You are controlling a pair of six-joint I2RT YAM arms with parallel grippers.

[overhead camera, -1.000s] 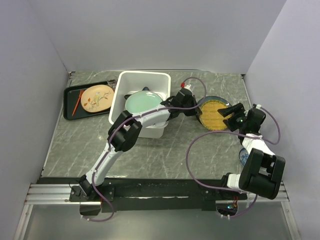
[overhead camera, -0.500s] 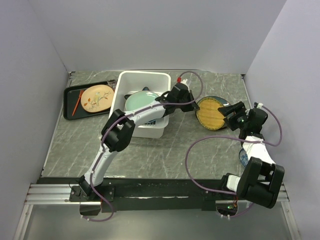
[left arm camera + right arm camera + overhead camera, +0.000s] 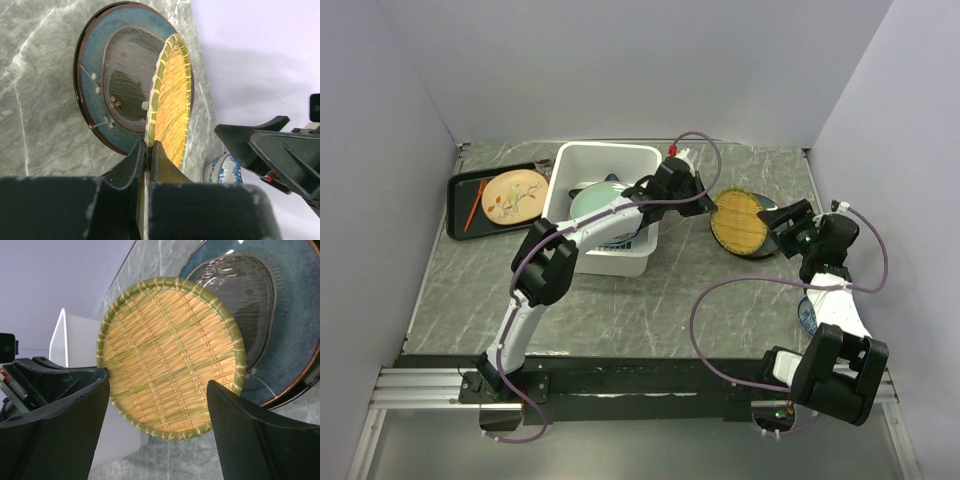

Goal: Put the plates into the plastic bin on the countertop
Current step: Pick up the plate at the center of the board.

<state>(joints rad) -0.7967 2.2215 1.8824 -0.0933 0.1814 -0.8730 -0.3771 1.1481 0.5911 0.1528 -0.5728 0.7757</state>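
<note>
Lifting 1 plate: the left gripper (image 3: 148,146) is clenched on the rim of the yellow woven plate (image 3: 740,223), right of centre in the top view, tilted on edge over the dark teal plate (image 3: 95,55). The right gripper (image 3: 778,225) gapes, released. Next, likely: carry it left into the plastic bin (image 3: 603,152).

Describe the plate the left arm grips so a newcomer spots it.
Look just right of the white bin. The left gripper pinches a plate tipped up on edge there. It alone is yellow and woven-looking with a green rim, unlike the dark teal plate lying behind it.
</note>
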